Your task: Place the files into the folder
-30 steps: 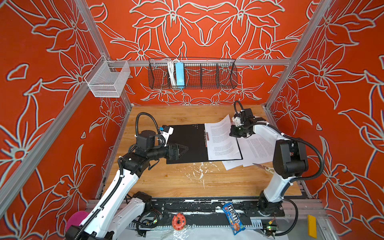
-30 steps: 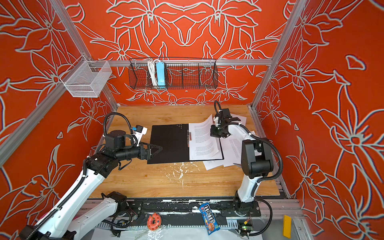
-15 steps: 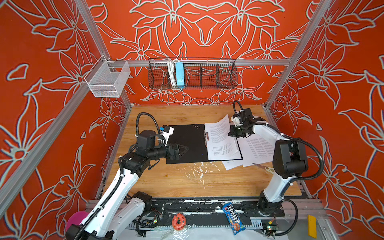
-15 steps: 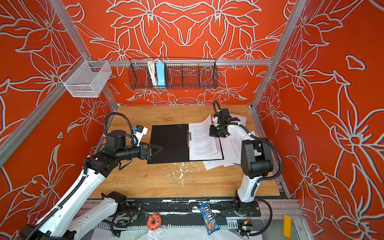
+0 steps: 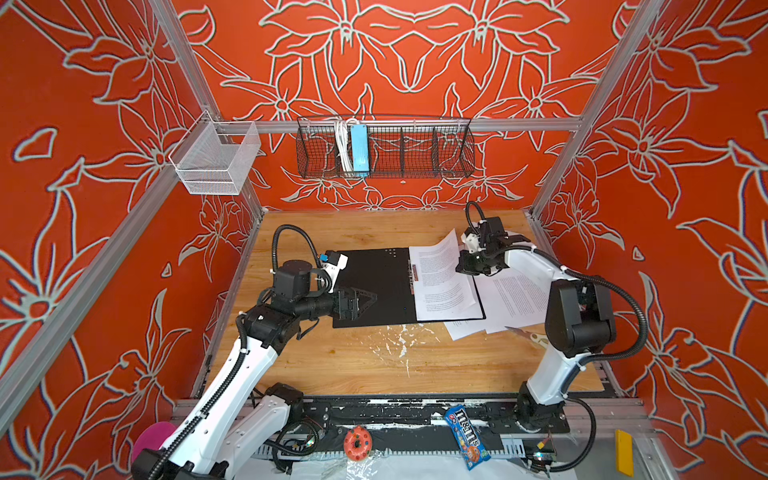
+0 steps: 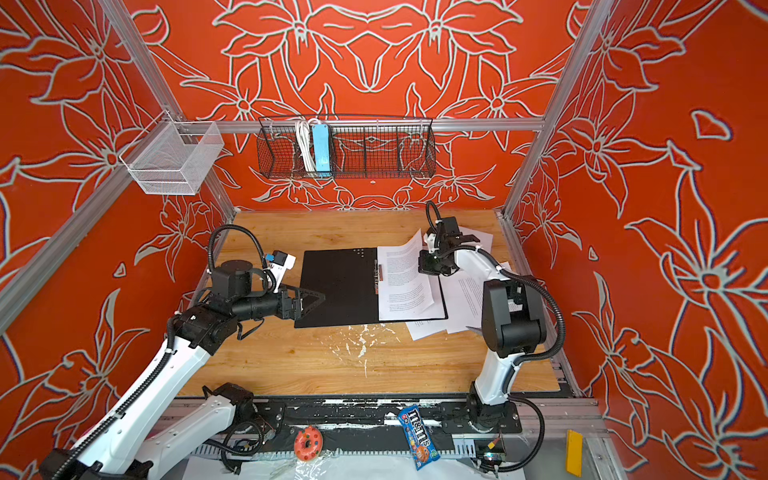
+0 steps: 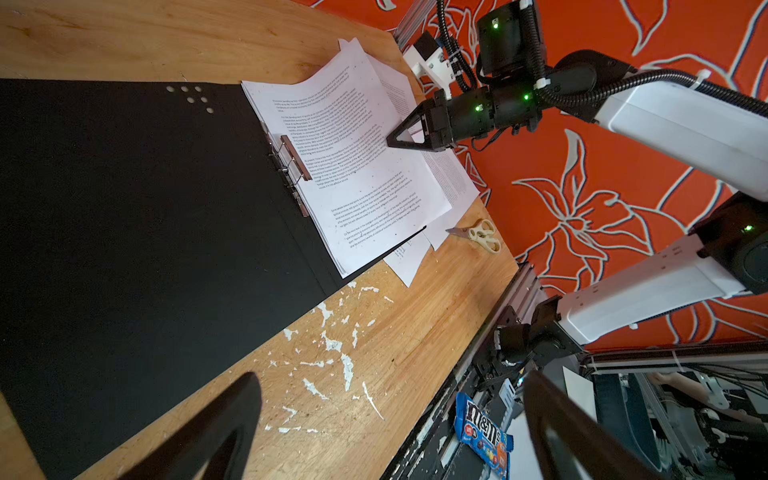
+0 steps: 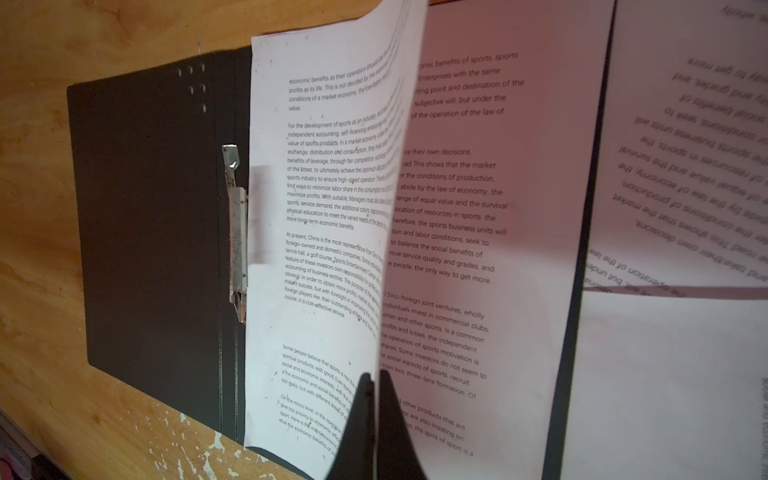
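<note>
The files (image 5: pixel 440 286) are found at the right side of the desk (image 5: pixel 357 365). Some are laid inside the open folder (image 5: pixel 386 286), on its right half, and loose sheets (image 5: pixel 515 295) are spread on the wood just beside it. The folder is laid flat with its black inside up, in the middle of the desk. The top sheet (image 8: pixel 324 199) is pinched at its outer edge by the right fingers (image 8: pixel 359 424), which are shut tight on it, so that edge is raised and the paper is bent. Its other edge is rested beside the metal clip (image 8: pixel 235 232). The left fingers (image 7: pixel 243 399) are spread wide, nothing is held, and they are hung over the folder's left half. For this step to be done well, the sheet should be lowered slowly, lined up with the page under it, and let go only when it is flat. The left half could be pressed down so the folder is not dragged.
</note>
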You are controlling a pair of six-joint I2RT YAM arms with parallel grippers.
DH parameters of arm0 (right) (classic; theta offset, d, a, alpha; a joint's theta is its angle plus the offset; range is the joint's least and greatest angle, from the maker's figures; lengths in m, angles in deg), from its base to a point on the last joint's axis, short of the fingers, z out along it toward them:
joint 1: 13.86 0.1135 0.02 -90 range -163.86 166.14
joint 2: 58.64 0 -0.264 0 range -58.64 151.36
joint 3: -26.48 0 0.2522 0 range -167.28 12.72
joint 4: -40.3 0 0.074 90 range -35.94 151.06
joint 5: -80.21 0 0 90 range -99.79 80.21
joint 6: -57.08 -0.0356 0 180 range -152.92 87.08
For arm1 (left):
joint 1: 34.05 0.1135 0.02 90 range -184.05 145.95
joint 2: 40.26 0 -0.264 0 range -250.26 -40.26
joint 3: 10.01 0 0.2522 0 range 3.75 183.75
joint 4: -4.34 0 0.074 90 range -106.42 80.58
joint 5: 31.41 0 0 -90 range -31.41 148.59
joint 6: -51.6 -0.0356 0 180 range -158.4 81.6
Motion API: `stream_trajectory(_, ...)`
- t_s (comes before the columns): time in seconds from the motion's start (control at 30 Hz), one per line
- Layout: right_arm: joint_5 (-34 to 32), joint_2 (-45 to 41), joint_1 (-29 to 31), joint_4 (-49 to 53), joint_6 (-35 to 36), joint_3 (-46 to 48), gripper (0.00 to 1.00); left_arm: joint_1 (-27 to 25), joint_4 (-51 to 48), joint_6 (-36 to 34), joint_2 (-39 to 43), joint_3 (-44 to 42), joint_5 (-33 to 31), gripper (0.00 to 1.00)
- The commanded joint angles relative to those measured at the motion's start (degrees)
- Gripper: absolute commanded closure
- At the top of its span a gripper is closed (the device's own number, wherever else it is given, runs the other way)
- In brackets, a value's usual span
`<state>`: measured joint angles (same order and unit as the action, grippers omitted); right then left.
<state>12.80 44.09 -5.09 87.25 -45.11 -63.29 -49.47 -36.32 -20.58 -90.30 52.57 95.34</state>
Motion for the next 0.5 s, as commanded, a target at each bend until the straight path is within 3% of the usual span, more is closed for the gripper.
stream_trajectory(0.0,1.36,0.18,0.63,0.74,0.85,-0.46,1.00,0.04,0.26,-0.71,0.03,-0.21,0.87,0.02)
stream_trajectory(0.47,2.02,1.02,0.79,0.41,1.04,-0.11,1.00,0.05,0.26,-0.74,-0.06,-0.14,0.78,0.02)
